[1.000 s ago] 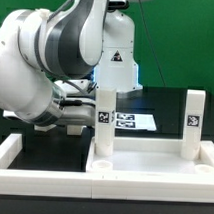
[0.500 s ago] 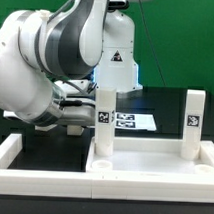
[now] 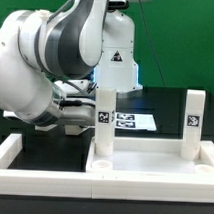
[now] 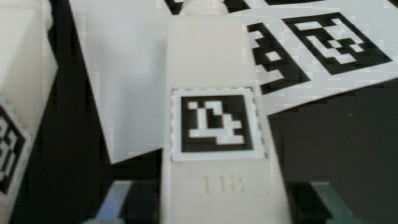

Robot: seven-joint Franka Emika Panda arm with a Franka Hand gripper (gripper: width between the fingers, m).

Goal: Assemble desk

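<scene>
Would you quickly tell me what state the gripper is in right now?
Gripper: it straddles the tagged leg, and it is clamped on the leg.

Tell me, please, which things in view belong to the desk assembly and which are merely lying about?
Belong to the job: desk top; leg at the exterior view's left; leg at the exterior view's right, both upright.

Just lying about: marker board; white border rail.
</scene>
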